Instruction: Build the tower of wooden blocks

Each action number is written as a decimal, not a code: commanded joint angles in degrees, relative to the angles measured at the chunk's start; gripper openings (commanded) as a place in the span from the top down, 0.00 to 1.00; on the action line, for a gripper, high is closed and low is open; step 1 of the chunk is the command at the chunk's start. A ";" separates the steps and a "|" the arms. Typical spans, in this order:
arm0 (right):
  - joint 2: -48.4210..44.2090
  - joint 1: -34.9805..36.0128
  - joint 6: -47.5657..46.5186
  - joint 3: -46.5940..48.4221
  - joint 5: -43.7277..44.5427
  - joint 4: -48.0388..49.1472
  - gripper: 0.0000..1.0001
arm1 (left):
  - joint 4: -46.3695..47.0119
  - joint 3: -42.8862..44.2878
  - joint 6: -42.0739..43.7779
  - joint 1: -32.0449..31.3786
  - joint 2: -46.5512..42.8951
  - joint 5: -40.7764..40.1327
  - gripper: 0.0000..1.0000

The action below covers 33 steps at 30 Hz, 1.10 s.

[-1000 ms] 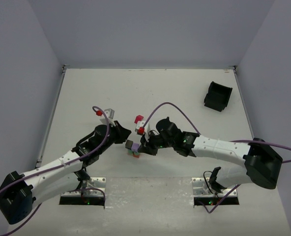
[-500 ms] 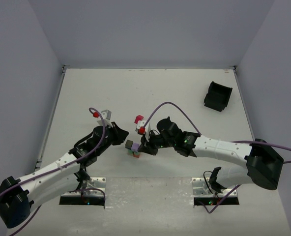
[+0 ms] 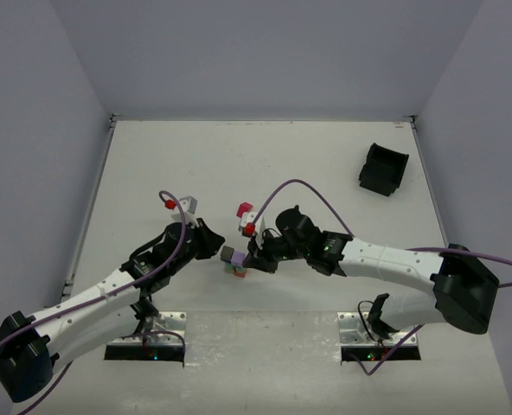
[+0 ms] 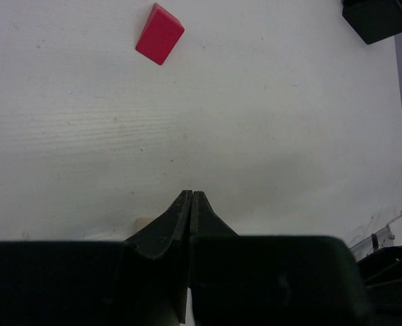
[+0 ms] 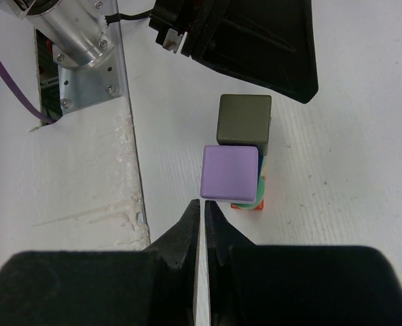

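Right wrist view is showing the right hand [image 5: 202, 202] sitting closed and empty, the tower [image 5: 231, 170] standing just ahead of its tips. Meanwhile the left hand [image 4: 190, 195] is hanging closed too, a red block [image 4: 159, 24] lying well ahead of it.

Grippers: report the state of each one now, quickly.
Left gripper: shut, holding nothing.
Right gripper: shut, holding nothing, tips beside the purple block.

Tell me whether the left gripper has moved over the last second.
Yes: the left gripper drifted slightly down-left in the top view, judged against the unmoved tower.
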 commanded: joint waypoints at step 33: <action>0.96 0.45 -0.09 2.00 1.41 1.74 0.95 | 2.29 1.30 3.12 -0.84 -2.72 3.45 1.00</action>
